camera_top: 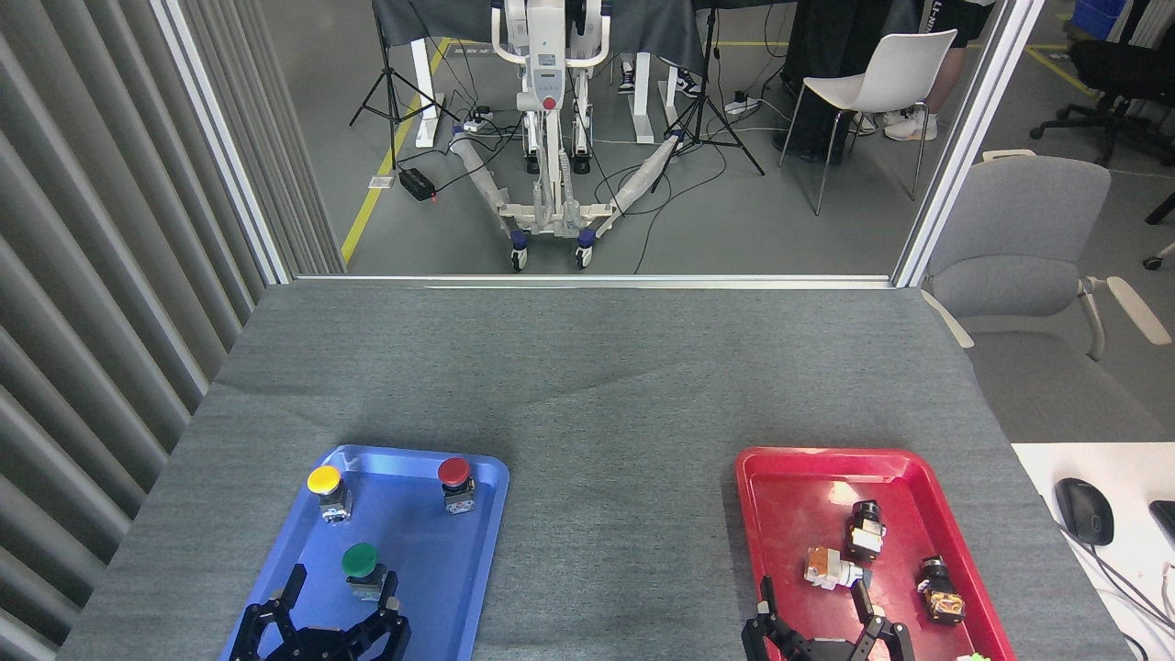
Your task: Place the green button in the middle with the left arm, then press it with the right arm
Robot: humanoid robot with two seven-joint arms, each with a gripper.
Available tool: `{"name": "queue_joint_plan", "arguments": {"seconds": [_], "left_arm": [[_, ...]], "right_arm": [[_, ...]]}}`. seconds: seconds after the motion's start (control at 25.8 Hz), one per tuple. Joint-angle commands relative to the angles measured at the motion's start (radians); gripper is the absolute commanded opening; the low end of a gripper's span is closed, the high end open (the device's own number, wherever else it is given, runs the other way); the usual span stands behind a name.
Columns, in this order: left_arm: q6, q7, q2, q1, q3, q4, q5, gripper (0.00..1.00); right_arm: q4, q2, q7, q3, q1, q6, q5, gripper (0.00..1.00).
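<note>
Left jaws (341,592) spread, short of green button (360,560).

button (360,560) in left tray (477,514), tool (340,597) beside

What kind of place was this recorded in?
Likely a robotics lab or test bay: a grey cloth table with a blue tray of push-buttons, tripods and cables behind, and a wheeled white rig.
</note>
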Motion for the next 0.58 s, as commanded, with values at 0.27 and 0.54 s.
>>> {"name": "queue_joint_plan", "arguments": {"seconds": [0.27,0.54], "left_arm": [[0.000,0.008,0.002,-0.001,0.000,0.000,0.004,1.00],[-0.002,0.008,0.006,-0.001,0.000,0.002,0.004,1.00]], "right_arm": [[-0.029,0.002,-0.002,0.000,-0.004,-0.003,0.005,0.99],[-0.063,0.005,0.003,-0.001,-0.005,-0.003,0.005,0.99]]}}
